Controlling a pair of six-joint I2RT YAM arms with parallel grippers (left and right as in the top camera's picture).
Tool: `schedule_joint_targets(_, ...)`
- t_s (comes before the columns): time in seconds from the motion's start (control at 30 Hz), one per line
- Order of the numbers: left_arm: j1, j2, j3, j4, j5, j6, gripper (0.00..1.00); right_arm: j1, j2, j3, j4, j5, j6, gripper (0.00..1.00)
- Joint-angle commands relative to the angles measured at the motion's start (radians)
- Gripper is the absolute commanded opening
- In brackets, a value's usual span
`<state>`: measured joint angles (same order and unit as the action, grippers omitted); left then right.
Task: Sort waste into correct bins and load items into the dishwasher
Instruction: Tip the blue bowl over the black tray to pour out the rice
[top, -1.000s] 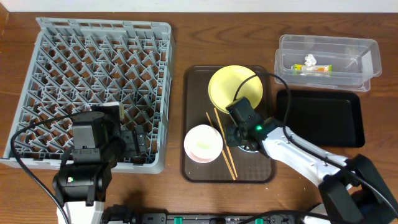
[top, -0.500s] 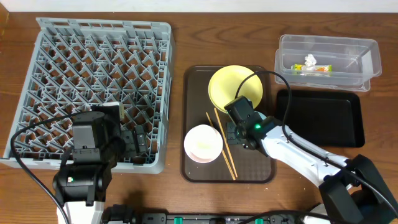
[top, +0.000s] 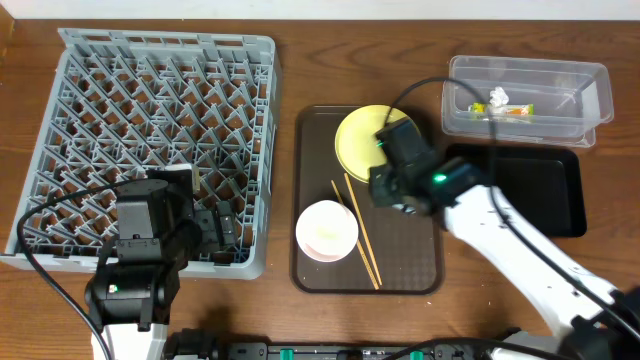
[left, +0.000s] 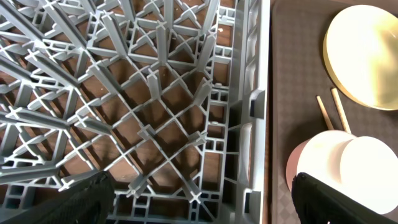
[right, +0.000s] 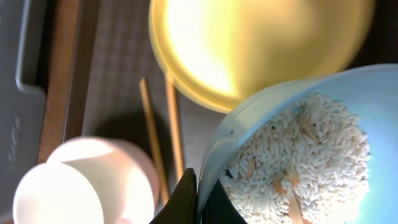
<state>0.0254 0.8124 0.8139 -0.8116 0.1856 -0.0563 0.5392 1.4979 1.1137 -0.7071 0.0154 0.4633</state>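
Observation:
My right gripper (right: 199, 199) is shut on the rim of the light blue bowl (right: 348, 93), which holds rice-like crumbs (right: 305, 162), tilted above the yellow plate (right: 249, 43). In the overhead view the right gripper (top: 395, 165) hides the bowl. The white cup (top: 325, 228) sits in the pink bowl (top: 349, 243), with chopsticks (top: 360, 235) beside them. My left gripper (left: 202, 205) is open and empty over the front right corner of the grey dish rack (left: 155, 93). The clear tub (top: 525, 100) holds the wrapper (top: 512, 111) and tissue (top: 497, 97).
The black tray (top: 530, 190) lies in front of the clear tub, to the right of my right arm. The brown serving tray (top: 310, 270) carries the plate, bowl, cup and chopsticks. The dish rack (top: 150, 130) fills the left of the table.
My right gripper has lifted the blue bowl off the brown tray and carried it a little back, towards the yellow plate. The left arm has not moved.

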Motion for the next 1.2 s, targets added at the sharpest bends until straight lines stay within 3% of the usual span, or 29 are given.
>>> schedule_joint_targets(0.0, 0.003, -0.004, 0.021, -0.003, 0.012, -0.009, 0.93, -0.087, -0.032, 0.018, -0.021, -0.003, -0.024, 0.01)
schedule_joint_targets(0.37, 0.003, -0.004, 0.021, -0.003, 0.012, -0.009, 0.93, -0.489, -0.032, -0.026, -0.026, -0.439, -0.219, 0.01)
schedule_joint_targets(0.67, 0.003, -0.004, 0.021, -0.003, 0.012, -0.009, 0.93, -0.775, -0.005, -0.192, 0.114, -0.886, -0.305, 0.01)
schedule_joint_targets(0.8, 0.003, -0.004, 0.021, -0.003, 0.012, -0.009, 0.93, -0.864, 0.038, -0.255, 0.229, -1.101, -0.308, 0.01)
schedule_joint_targets(1.17, 0.003, -0.004, 0.021, -0.003, 0.012, -0.009, 0.93, -0.974, 0.162, -0.270, 0.360, -1.441, -0.299, 0.01)
